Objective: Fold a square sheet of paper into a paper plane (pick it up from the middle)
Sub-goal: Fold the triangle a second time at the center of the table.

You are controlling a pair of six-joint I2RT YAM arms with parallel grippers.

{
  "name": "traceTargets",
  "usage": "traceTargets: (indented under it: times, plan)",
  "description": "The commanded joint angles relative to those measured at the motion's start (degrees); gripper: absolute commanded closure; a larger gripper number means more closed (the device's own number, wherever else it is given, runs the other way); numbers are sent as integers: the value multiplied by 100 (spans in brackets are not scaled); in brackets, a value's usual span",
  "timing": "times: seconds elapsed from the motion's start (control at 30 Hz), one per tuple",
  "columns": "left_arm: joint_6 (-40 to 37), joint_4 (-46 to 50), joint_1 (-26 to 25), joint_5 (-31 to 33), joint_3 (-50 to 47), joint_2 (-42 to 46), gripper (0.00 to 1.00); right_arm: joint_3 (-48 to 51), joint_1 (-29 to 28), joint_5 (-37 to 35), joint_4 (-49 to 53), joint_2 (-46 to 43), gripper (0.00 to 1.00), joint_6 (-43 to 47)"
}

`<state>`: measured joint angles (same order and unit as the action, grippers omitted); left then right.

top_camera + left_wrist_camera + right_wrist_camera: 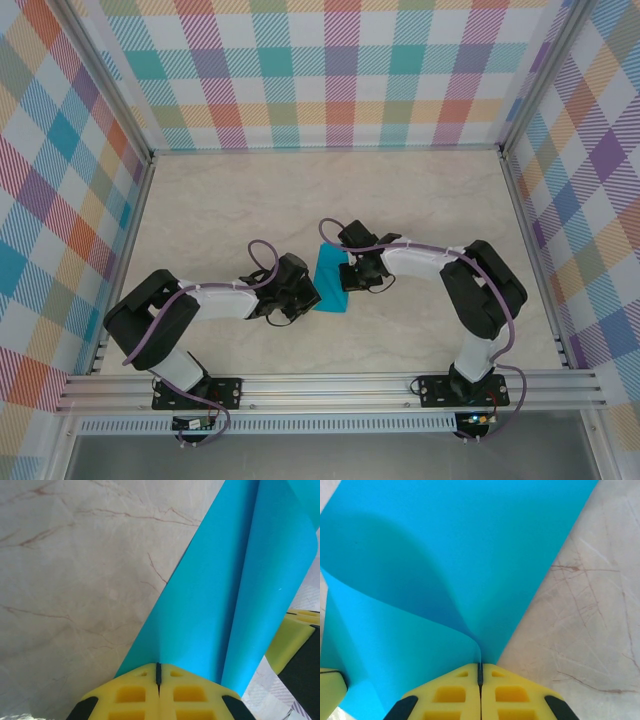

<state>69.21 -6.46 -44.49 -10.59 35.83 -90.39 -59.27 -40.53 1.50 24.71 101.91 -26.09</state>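
The paper [329, 288], lying twelve-to-six, is pinched by both pressed-together jaws: left gripper [158, 672] at seven o'clock, right gripper [480, 669] at three.

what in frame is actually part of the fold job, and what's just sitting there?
Part of the job:
- teal-blue paper sheet, bowed between the arms
- left gripper, shut on one edge of it
- right gripper, shut on the opposite edge

Just there:
- marble-look table
- plaid walls
- aluminium rail
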Motion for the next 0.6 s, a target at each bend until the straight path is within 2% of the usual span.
traceTargets:
  times: [0.0, 0.27, 0.4, 0.43, 0.57]
  plan:
    - [-92, 446, -43, 180, 46, -23, 100, -80, 10, -9, 50, 87, 94, 51]
    - [-181, 412, -51, 189, 79, 55, 99, -68, 10, -21, 92, 151, 94, 37]
    - [-399, 366, -51, 235, 163, 362, 97, -50, 10, -33, 91, 172, 94, 30]
    - [-452, 317, -41, 237, 187, 470, 99, -50, 9, -43, 91, 174, 94, 25]
    - [-517, -521, 223, -124, 62, 723, 100, -41, 10, -53, 86, 184, 94, 23]
